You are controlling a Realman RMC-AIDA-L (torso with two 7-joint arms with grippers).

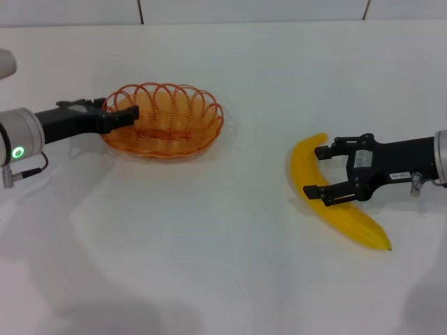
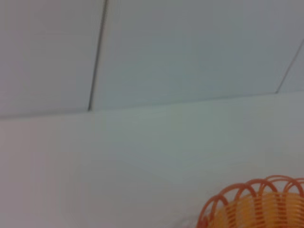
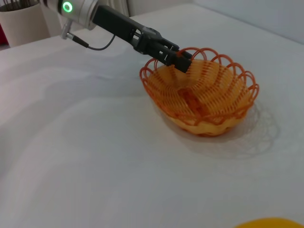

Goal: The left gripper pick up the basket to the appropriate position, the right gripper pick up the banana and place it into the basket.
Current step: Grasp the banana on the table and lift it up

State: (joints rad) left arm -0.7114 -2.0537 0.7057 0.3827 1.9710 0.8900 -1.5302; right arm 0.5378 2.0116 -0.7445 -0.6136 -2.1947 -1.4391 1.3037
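Plain white table point(image 1: 209, 265), white wall panels point(image 1: 251, 10)

The basket point(image 1: 165, 122) sits on the tabletop point(image 1: 209, 244) at left, the left gripper point(image 1: 126, 114) at its left rim, opening. The banana point(image 1: 335, 195) lies well right, between the right gripper's point(image 1: 323, 171) fingers.

My left wrist view catches only a blurred piece of the basket point(image 2: 254, 204), cut off at the frame's edge. Between my right gripper's point(image 1: 323, 172) spread fingers, part of the banana point(image 1: 335, 209) is covered. My right wrist view shows the basket and just a yellow sliver of the banana.
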